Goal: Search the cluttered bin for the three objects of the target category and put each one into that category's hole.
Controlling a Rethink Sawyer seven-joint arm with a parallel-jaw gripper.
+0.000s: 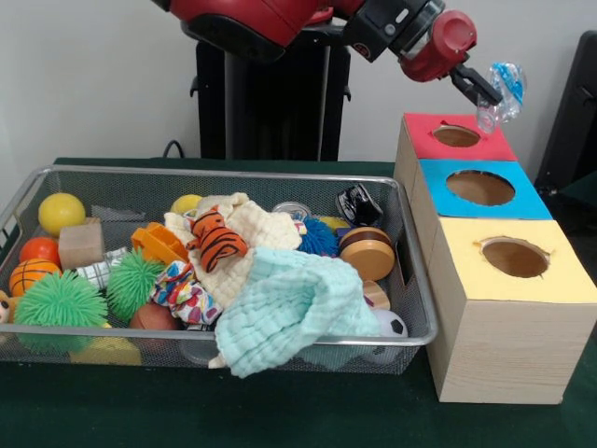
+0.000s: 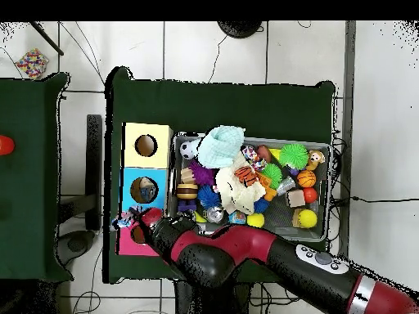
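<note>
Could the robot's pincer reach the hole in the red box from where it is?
Probably yes: the pincer, holding a crinkly clear-and-blue plastic bottle, hangs just above the red box's hole, with nothing between them.

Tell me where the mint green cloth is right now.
In the front view the mint green cloth drapes over the bin's near rim, right of centre, beside the cream cloth.

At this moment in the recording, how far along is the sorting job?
In hand: the gripper holds a crinkly clear-and-blue plastic item above the red-topped box's hole. Earlier drops can only be partly judged; the blue-topped box's hole seems to show an item inside. Left: releasing it. The silver wire-mesh bin is full of clutter.
</note>
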